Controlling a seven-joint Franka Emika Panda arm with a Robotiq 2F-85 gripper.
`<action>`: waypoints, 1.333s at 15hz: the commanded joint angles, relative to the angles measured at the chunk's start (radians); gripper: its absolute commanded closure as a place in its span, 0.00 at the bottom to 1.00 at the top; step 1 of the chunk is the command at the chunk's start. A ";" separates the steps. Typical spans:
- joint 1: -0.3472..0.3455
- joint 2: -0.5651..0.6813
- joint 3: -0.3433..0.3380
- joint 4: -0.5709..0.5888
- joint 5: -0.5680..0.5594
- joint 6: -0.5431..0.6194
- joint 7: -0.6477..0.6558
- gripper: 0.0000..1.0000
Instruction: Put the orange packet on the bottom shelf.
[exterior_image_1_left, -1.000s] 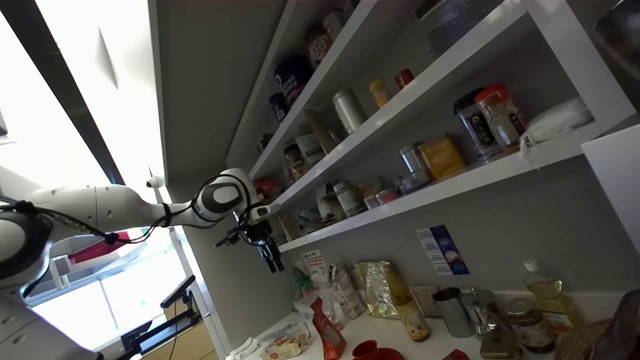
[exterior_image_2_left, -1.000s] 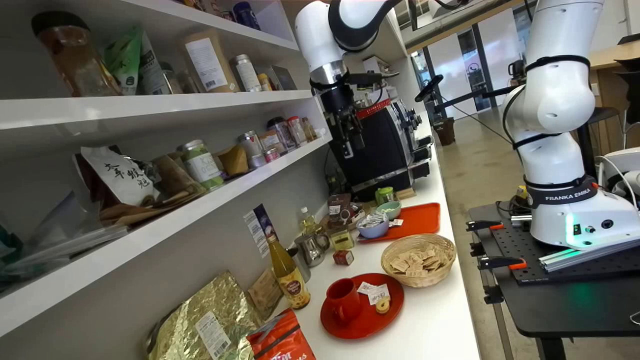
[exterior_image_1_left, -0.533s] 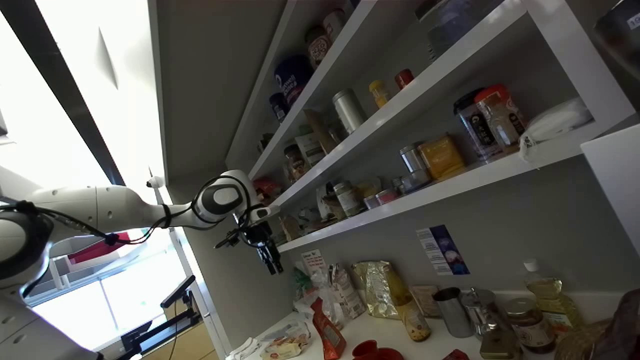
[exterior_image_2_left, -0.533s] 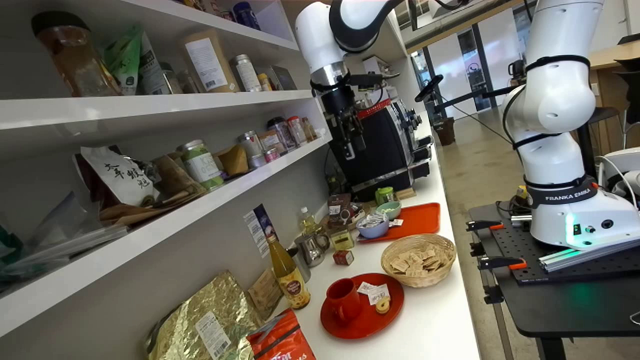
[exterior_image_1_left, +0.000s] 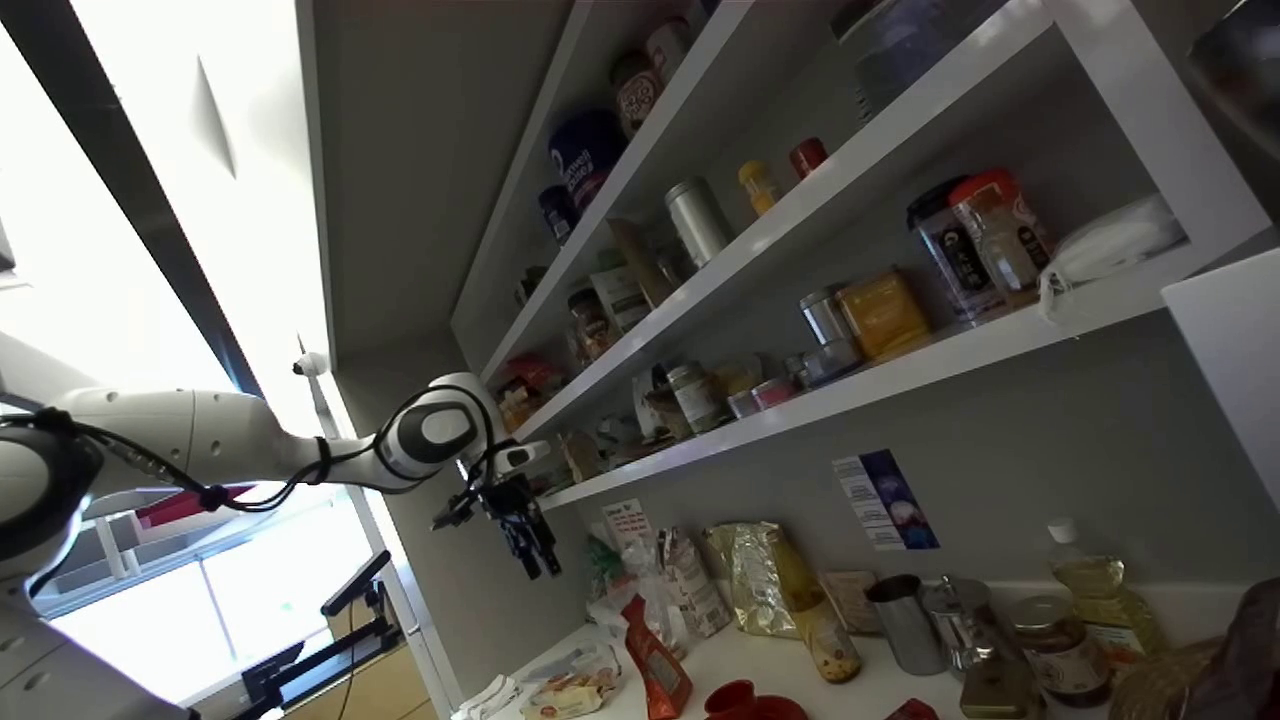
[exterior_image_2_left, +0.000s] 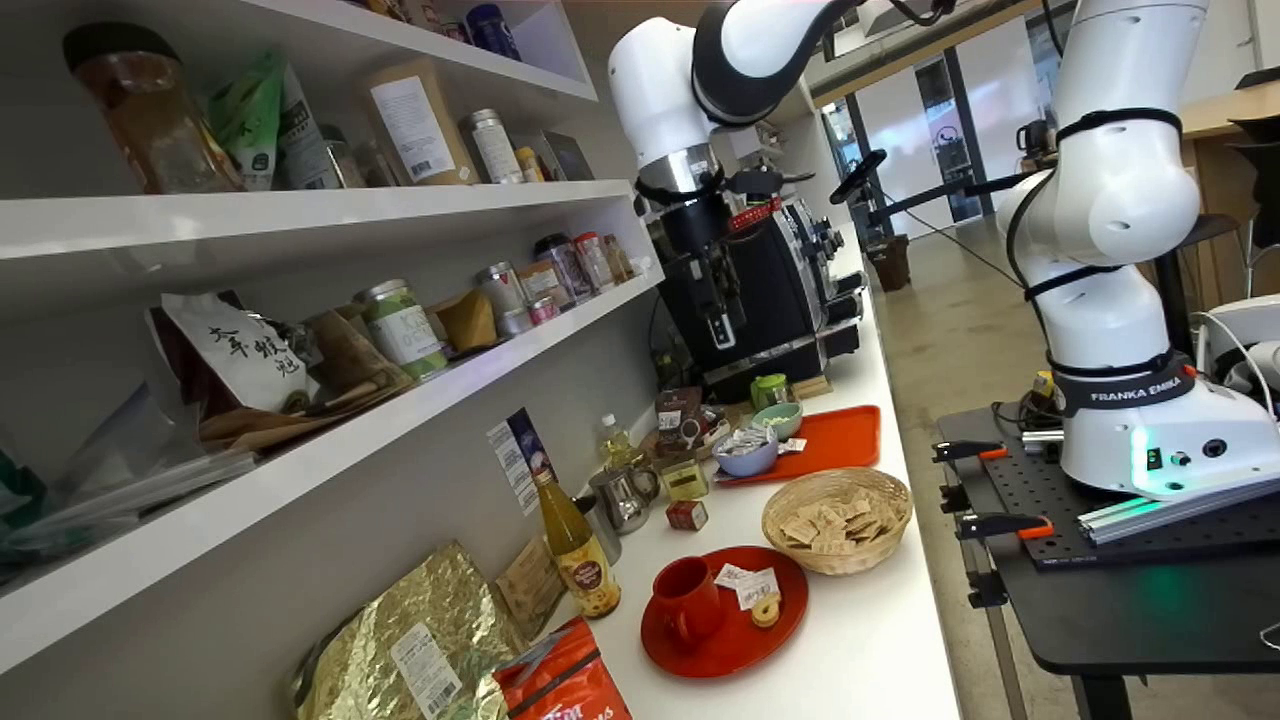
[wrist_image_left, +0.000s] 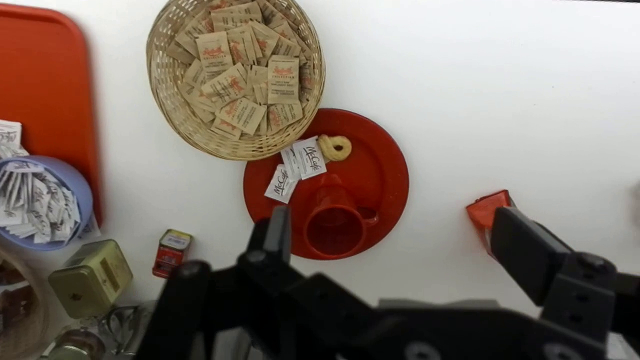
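Observation:
The orange packet (exterior_image_1_left: 656, 662) stands upright on the white counter in both exterior views; its lower part is cut off at the frame edge (exterior_image_2_left: 568, 682). In the wrist view I look down on the packet's top (wrist_image_left: 486, 212), partly covered by the right finger. The bottom shelf (exterior_image_1_left: 840, 402) is the lowest white plank above the counter and also shows close up (exterior_image_2_left: 330, 453). My gripper (exterior_image_1_left: 542, 570) is in the air above the counter, higher than the packet and not touching it. Its fingers (wrist_image_left: 392, 217) are wide apart with nothing between them; it also shows here (exterior_image_2_left: 729, 326).
Near the packet are a gold foil bag (exterior_image_2_left: 400, 640), a yellow bottle (exterior_image_2_left: 578, 550) and a red plate (exterior_image_2_left: 735, 655) with a red mug (exterior_image_2_left: 688, 600). A wicker basket (wrist_image_left: 162, 107) is beside the plate. Bags and jars (exterior_image_2_left: 405, 330) stand on the bottom shelf.
My gripper has moved lower and a little away from the shelving, mostly in the last half second. The packet and the other objects have not moved.

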 joint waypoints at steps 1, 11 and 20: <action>0.042 -0.037 0.012 -0.090 0.034 0.118 -0.056 0.00; 0.117 0.148 0.099 -0.100 0.052 0.387 -0.042 0.00; 0.126 0.556 0.113 0.007 -0.063 0.752 0.069 0.00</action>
